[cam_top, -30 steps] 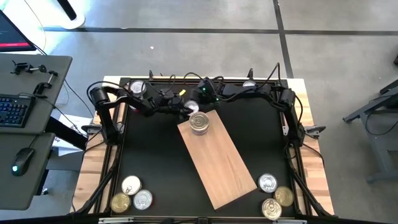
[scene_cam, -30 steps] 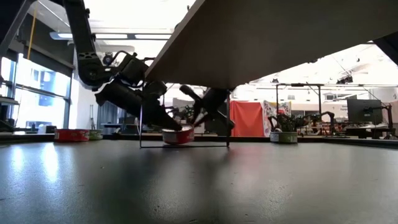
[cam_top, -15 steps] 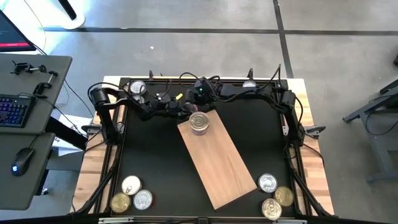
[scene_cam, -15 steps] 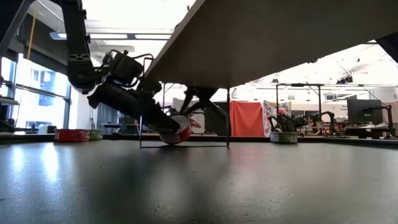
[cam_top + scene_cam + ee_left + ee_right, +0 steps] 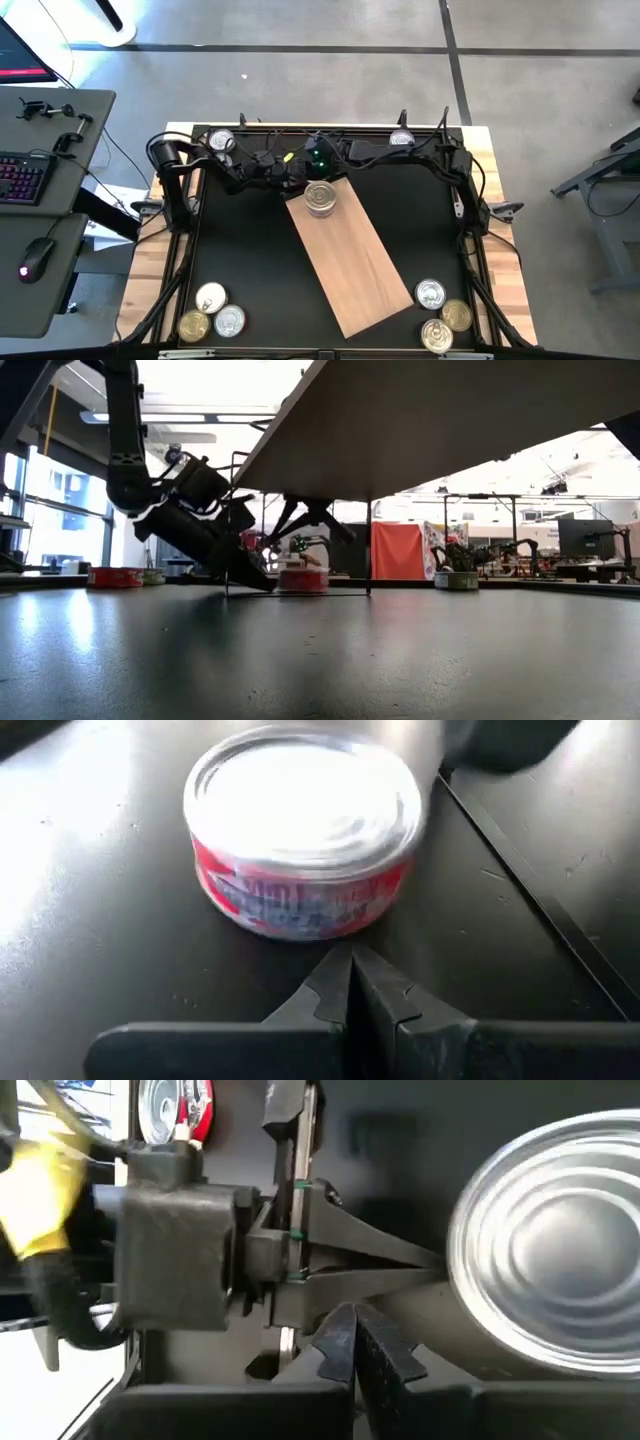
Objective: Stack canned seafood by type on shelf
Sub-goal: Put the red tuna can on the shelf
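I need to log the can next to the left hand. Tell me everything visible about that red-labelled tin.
The red-labelled tin is a low round can with a shiny silver lid and a red and white printed side band. It stands upright, lid up, on the black table, just ahead of the shut left hand, which does not visibly touch it.

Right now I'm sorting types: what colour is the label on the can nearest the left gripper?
Red, shown best in the left wrist view: can.

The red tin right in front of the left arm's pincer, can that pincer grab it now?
Probably not yet. The left pincer is shut, its tips pressed together just short of the red tin. Nothing stands between them, so the way looks free, but the pincer would need to open first.
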Controlling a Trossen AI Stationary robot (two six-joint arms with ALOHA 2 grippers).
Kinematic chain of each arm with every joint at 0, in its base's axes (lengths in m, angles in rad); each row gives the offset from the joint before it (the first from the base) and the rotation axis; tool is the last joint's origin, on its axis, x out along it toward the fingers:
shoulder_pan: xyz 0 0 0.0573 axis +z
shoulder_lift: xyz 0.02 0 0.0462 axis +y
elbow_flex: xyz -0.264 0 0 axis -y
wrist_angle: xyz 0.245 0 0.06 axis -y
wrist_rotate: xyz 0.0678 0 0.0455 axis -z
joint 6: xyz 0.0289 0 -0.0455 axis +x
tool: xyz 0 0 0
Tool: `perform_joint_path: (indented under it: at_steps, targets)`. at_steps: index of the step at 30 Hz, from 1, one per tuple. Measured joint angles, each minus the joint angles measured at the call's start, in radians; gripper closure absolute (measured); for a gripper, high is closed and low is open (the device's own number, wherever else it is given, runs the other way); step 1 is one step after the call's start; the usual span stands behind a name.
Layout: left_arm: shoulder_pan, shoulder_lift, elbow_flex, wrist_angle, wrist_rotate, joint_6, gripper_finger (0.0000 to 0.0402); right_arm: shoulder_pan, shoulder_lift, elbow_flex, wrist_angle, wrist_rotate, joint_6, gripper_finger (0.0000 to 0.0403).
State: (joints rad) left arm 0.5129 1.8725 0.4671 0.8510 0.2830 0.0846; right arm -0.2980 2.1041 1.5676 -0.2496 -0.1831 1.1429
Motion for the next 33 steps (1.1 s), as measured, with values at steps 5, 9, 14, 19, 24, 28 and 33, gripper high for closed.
perform_joint_path:
  at_steps: [5, 9, 14, 19, 24, 28, 33]
  targets:
    - [0.0, -0.013, 0.001, 0.013, 0.008, -0.001, 0.0401, -0.017, 0.0, 0.021, 0.01, 0.006, -0.03, 0.0403]
    - [-0.001, -0.02, 0.002, 0.021, 0.013, 0.002, 0.0401, -0.031, 0.0, 0.068, -0.007, 0.017, -0.091, 0.0403]
    - [0.002, -0.021, 0.002, 0.026, 0.016, -0.002, 0.0401, -0.08, 0.0, 0.163, -0.197, 0.092, -0.194, 0.0403]
    - [0.026, -0.022, 0.003, 0.06, 0.019, 0.003, 0.0401, -0.145, 0.002, 0.163, -0.388, 0.107, -0.233, 0.0403]
    - [0.044, -0.023, 0.003, 0.076, 0.02, -0.002, 0.0401, -0.177, 0.011, 0.094, -0.414, 0.121, -0.252, 0.0403]
    - [0.044, -0.023, 0.003, 0.069, 0.02, 0.021, 0.0401, -0.187, 0.009, 0.043, -0.4, 0.146, -0.226, 0.0403]
    - [0.044, -0.023, 0.004, 0.142, 0.021, 0.021, 0.0401, -0.186, 0.009, -0.017, -0.363, 0.169, -0.179, 0.0403]
